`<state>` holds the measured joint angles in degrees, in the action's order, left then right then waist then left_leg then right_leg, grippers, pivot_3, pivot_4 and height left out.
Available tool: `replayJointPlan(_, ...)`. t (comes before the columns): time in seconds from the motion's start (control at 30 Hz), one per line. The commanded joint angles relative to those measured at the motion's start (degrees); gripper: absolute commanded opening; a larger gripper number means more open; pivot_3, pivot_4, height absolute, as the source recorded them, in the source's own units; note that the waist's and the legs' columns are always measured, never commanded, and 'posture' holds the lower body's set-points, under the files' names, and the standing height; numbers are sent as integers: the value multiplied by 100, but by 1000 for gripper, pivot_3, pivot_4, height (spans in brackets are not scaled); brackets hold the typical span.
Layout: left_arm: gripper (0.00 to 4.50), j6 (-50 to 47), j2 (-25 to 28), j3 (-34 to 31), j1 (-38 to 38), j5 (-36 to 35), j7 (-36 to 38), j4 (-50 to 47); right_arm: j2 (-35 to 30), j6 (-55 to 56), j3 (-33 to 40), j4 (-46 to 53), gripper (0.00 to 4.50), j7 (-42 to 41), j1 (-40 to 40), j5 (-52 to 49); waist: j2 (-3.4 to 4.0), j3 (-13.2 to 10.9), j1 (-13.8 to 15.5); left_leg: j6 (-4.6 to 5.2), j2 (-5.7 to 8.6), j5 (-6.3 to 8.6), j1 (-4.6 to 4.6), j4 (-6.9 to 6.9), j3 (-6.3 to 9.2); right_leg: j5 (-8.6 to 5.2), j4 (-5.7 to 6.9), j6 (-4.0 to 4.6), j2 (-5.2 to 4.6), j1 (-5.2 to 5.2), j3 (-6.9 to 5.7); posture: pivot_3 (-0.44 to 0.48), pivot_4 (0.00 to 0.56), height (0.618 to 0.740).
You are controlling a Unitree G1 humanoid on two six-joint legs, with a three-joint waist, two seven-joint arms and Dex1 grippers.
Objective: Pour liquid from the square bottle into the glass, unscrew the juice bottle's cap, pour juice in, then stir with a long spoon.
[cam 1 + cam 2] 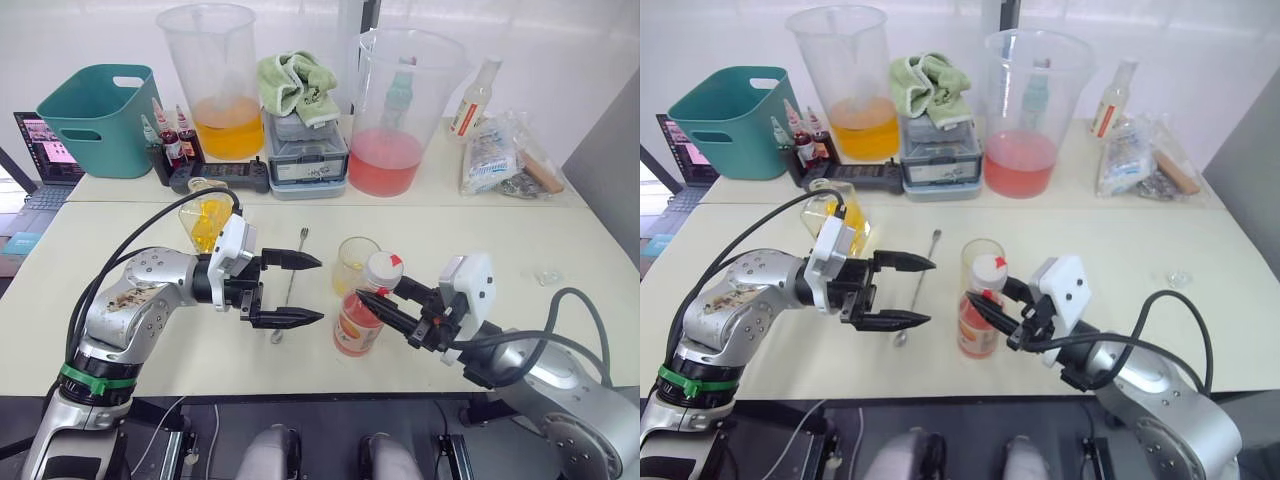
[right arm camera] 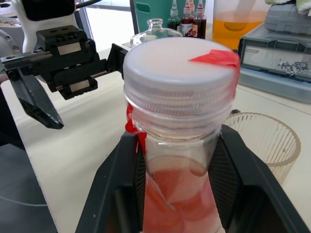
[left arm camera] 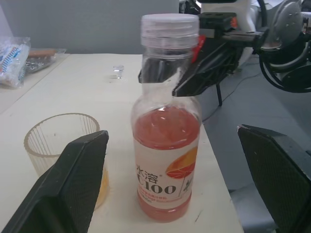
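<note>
Juice bottle [image 1: 358,322] upright on table [image 1: 500,240], near front edge, cap [image 1: 383,270] on, roughly half full of pink-red drink. Right gripper [image 1: 375,303] reaching in from 4 o'clock, jaws pinching the bottle's neck just below the cap, one finger on each side. Glass [image 1: 352,262] just behind the bottle at 11 o'clock, a little yellow liquid at its bottom. Spoon [image 1: 290,285] flat on table to the bottle's 9 o'clock, lying under the left gripper. Left gripper [image 1: 309,288] hovering at 9 o'clock of the bottle, jaws spread wide, holding nothing, pointed toward it. Square bottle [image 1: 207,216] at 10 o'clock, farther back, behind the left wrist.
</note>
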<state>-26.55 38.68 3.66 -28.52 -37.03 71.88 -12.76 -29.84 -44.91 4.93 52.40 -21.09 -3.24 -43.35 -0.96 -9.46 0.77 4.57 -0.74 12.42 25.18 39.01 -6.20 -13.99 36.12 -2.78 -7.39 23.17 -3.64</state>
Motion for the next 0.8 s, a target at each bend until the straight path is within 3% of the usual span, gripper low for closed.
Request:
replayJointPlan(0.03,4500,14,51,-54,-38,-21,74,-164,-104,162,8,11,2587,-223,45,-153,-1,1,-2,0,0,0,0,0,0,0,0,0,0,0,0,0,150,739)
replayJointPlan(0.2,4500,-44,109,-147,76,-60,-16,-294,-442,436,118,-190,4355,-640,-44,27,-2,1,1,2,-1,1,0,0,1,0,0,0,2,1,0,0,150,739)
replayJointPlan(0.23,4500,-62,119,-164,103,-73,-38,-329,-526,487,161,-276,4437,-788,-37,-5,-2,1,4,3,-1,1,0,0,1,0,-1,0,2,0,0,0,150,739)
replayJointPlan(0.5,4500,-406,342,-483,584,-333,-379,-955,-1485,1694,115,-2428,4437,-3550,-937,199,-2,0,6,31,-4,18,-1,2,2,0,-3,0,5,0,1,0,150,739)
replayJointPlan(0.7,4500,-547,499,-768,852,-420,-640,-1266,-1511,1947,-315,-4053,4437,-5380,-2047,132,-3,0,-10,27,-5,16,-2,9,0,0,-1,0,4,-5,1,0,150,739)
replayJointPlan(0.8,4500,-546,659,-926,1022,-430,-698,-1357,-1455,2040,-529,-4439,4437,-5880,-2453,266,-2,0,-21,25,-7,14,-2,7,0,0,-1,0,4,-2,0,0,150,739)
